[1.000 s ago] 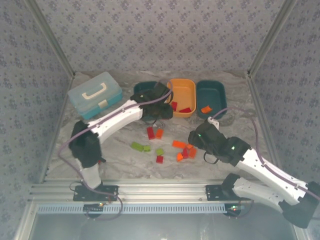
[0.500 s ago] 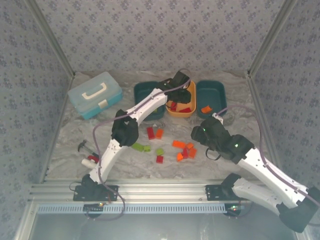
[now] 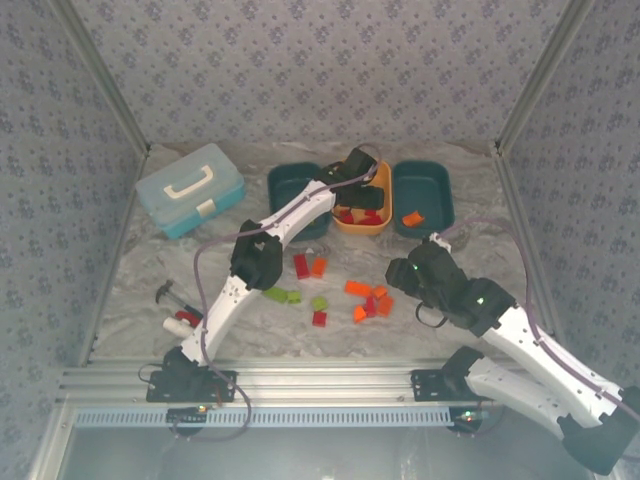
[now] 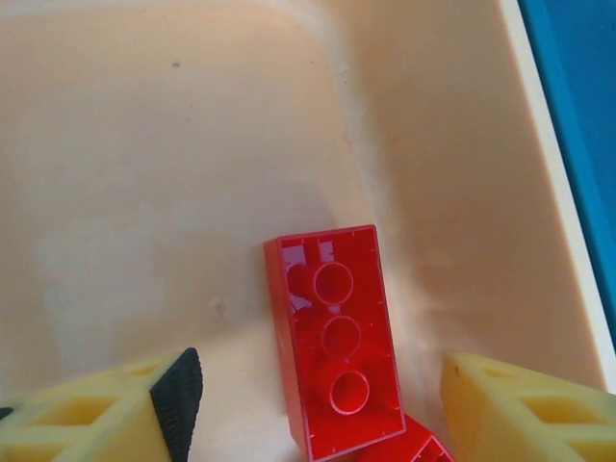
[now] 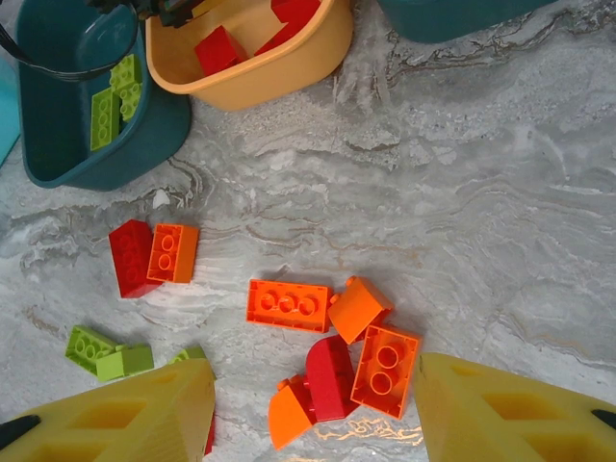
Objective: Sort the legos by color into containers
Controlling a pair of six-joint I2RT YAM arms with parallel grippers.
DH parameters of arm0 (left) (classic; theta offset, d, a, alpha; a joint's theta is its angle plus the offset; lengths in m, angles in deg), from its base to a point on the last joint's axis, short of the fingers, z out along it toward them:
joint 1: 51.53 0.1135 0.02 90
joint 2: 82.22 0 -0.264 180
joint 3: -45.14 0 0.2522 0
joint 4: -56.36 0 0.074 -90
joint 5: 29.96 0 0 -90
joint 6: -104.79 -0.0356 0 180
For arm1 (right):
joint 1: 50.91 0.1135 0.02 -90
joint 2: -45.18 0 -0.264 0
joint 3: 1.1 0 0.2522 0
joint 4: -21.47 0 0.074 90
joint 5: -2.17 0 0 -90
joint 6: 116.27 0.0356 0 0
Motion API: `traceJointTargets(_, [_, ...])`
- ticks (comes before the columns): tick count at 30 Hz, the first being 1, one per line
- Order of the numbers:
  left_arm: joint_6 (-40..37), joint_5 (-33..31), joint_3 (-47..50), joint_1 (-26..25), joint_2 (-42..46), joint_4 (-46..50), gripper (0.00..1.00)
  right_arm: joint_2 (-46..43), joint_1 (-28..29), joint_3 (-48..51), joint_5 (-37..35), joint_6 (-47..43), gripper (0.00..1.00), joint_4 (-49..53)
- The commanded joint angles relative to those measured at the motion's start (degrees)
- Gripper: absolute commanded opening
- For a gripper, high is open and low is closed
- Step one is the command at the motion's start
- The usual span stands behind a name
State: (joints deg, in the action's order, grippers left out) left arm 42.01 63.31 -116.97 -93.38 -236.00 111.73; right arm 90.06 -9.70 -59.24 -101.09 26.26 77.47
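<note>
Left claw (image 4: 318, 409) low inside the orange tub (image 4: 144, 192), jaws apart, gripping nothing. Between the yellow fingers (image 4: 520, 414) but clear of both, a red brick (image 4: 337, 337) flat on the tub floor, hollow side up, its near end against a second red brick (image 4: 409, 448) cut off by the picture's edge. Seen from above, more red in that same tub, the middle one of three in a row at the far side of the table (image 3: 480, 290). To its left, a teal tub (image 5: 67, 164) with lime bricks (image 5: 104, 106) inside; to its right, the other teal tub (image 3: 425, 185) with one orange brick (image 3: 411, 218) near its front wall. Right claw (image 5: 313, 414) likewise open and empty, hovering above a loose cluster on the marble: three orange bricks (image 5: 287, 304) (image 5: 359, 308) (image 5: 385, 371), a red one (image 5: 329, 377) touching them, and an orange one (image 5: 289, 419) at the cluster's near edge. Left of that cluster, well apart from it, a red (image 5: 130, 255) and an orange brick (image 5: 173, 252) side by side and touching, just in front of the teal tub with the lime. Nearer the arms, two lime bricks (image 5: 91, 346) (image 5: 125, 361) touching. Far left of the table, a light blue case (image 3: 190, 188) with a white handle, lid shut, beside the tubs.
</note>
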Motion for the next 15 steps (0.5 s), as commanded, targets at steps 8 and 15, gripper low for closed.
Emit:
traceJointTargets(8, [3.5,1.4,-1.8,-0.9,11.2,0.5,0.73,4.1,0.3,1.3,3.8,-1.5,0.59,2.3])
traceJointTargets(15, [7.5,0.9,17.2,0.0,32.4,-3.2,0.73,8.3,4.9,2.6,4.3,1.1,0.52,3.5])
